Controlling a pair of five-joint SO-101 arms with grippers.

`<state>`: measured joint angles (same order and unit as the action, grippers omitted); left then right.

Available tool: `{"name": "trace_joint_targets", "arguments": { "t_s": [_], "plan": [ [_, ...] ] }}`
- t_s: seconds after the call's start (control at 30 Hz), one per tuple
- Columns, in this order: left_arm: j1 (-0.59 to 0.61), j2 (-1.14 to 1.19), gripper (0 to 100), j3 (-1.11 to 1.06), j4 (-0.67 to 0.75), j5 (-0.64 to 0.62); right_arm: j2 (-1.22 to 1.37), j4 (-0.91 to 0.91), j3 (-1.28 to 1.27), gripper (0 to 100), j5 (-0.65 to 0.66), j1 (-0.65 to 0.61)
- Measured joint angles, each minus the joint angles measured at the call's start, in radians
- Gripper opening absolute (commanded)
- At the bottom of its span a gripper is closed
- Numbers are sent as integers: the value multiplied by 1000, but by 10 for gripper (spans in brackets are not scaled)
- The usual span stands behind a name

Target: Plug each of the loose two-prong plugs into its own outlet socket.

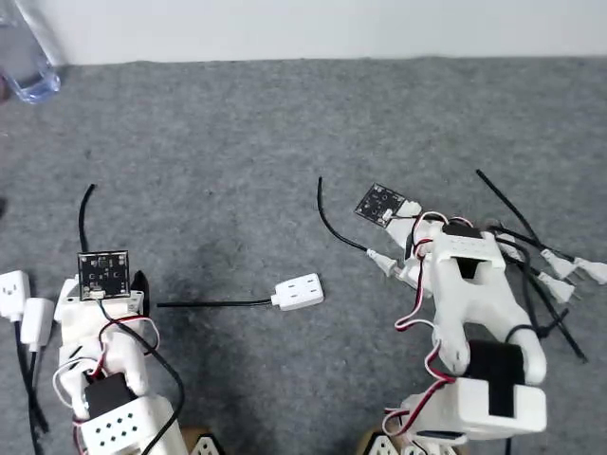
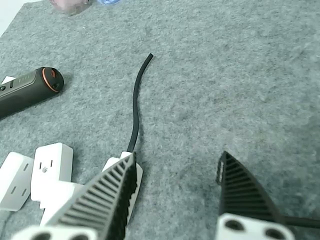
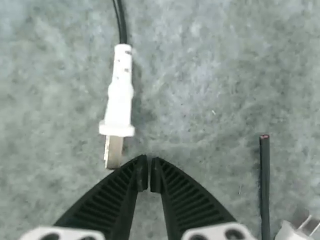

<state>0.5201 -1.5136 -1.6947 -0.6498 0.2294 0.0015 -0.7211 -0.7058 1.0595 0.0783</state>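
Observation:
A white two-prong plug (image 3: 119, 100) on a black cord lies flat on the grey carpet, its metal prongs (image 3: 112, 151) pointing at my right gripper (image 3: 149, 172). That gripper is shut on nothing, with its tips just beside the prongs. From above, the same plug (image 1: 382, 258) lies at the front of the right arm (image 1: 465, 275). Several more plugs (image 1: 569, 272) lie to that arm's right. A white outlet socket (image 1: 299, 292) sits mid-table. My left gripper (image 2: 175, 165) is open above the carpet, and one finger (image 2: 115, 192) overlaps a white socket block (image 2: 131, 172).
Other white socket blocks (image 2: 50, 165) lie beside the left arm (image 1: 100, 322). A dark cylindrical device (image 2: 30, 87) with an orange ring lies farther off. A clear bottle (image 1: 24, 57) stands at the far left corner. Black cords (image 1: 517, 223) tangle around the right arm, and a cut cord end (image 3: 264, 165) lies near the right gripper.

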Motion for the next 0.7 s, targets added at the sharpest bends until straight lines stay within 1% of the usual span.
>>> {"name": "trace_joint_targets", "arguments": {
  "t_s": [0.3, 0.43, 0.53, 0.7],
  "plan": [
    [0, 0, 247, 0, 12, 0, 14, 14, 2, 9, 2, -31],
    [-18, 0, 247, 0, 21, 0, 14, -11, 2, 9, 2, -101],
    [-17, 0, 247, 0, 21, 0, 14, -57, 8, 9, 2, -175],
    [-17, 0, 247, 0, 21, 0, 14, -137, 23, 9, 2, -255]
  ]
}}
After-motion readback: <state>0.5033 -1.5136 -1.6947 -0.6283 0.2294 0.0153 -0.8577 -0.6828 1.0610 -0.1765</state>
